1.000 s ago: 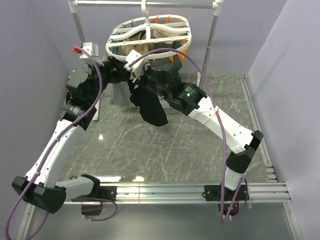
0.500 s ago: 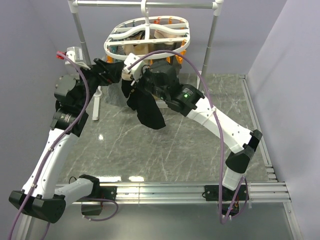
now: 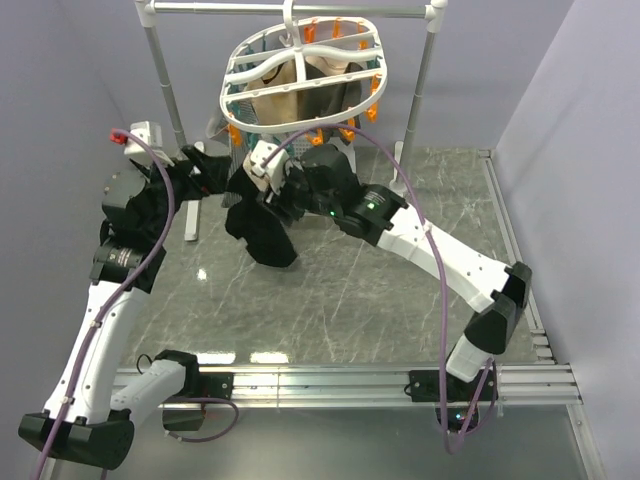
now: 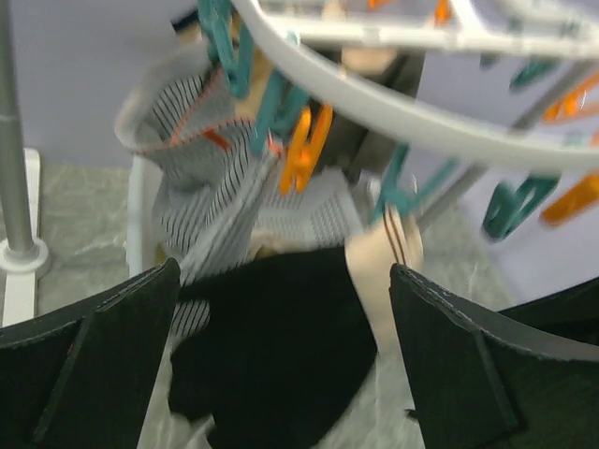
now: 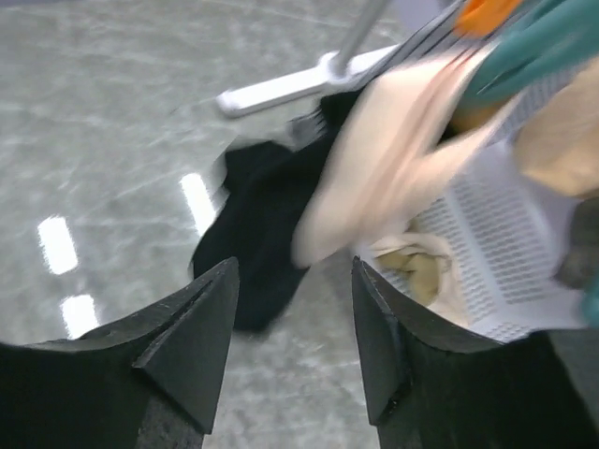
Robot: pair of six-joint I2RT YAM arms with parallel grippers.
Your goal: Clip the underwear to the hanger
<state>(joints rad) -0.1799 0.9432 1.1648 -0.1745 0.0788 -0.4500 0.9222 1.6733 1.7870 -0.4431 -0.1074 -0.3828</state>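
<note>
The white oval hanger [image 3: 300,62] hangs tilted from the rail, with orange and teal clothespins [image 4: 301,150] dangling under it. Below its left side droops the black underwear [image 3: 258,228]. Its beige waistband [image 4: 379,271] runs up to a teal clothespin [image 4: 400,192] and seems held there. My left gripper [image 4: 283,271] stands wide open facing the black fabric [image 4: 271,355], touching nothing. My right gripper [image 5: 295,267] is open too, just short of the blurred waistband [image 5: 384,178], with nothing between its fingers. The black cloth [image 5: 255,220] hangs beyond it.
A white perforated basket [image 5: 505,243] with beige garments [image 5: 416,257] stands behind the underwear. A grey striped cloth [image 4: 201,187] hangs from the hanger at the left. The grey rail stand's post [image 3: 165,80] and foot [image 5: 290,86] are close by.
My right gripper has opened and let go of the underwear, which now hangs lower and further left. The hanger has swung and tipped. My left arm has drawn back to the left.
</note>
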